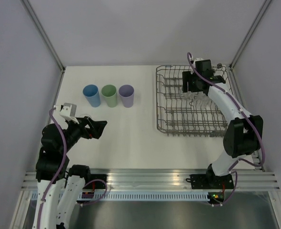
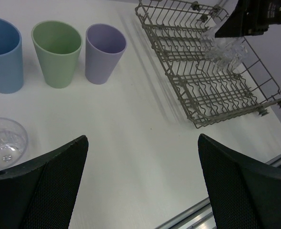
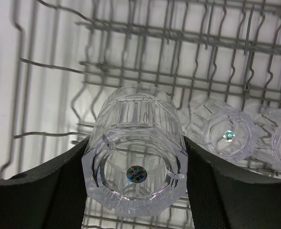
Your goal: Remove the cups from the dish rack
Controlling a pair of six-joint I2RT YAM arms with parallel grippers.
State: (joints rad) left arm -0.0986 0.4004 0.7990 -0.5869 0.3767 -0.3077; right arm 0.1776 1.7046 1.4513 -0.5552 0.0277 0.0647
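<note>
Three clear glasses (image 3: 224, 133) sat upturned in the dish rack (image 1: 178, 119) at the worktop's (image 1: 131, 138) far right corner; the right gripper (image 3: 140, 191) was clamped on the end glass (image 3: 136, 143); it wanted lifting straight up, clear of the tines (image 3: 255, 57), before travelling; the left gripper (image 2: 142, 137) hung wide open, empty.

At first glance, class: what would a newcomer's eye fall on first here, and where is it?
Three bright tumblers, blue, pale green and lilac, stand in a row on the white table, left of the grey dish rack. Inside the rack, the right gripper clasps a clear glass, two more glasses beside it.
</note>
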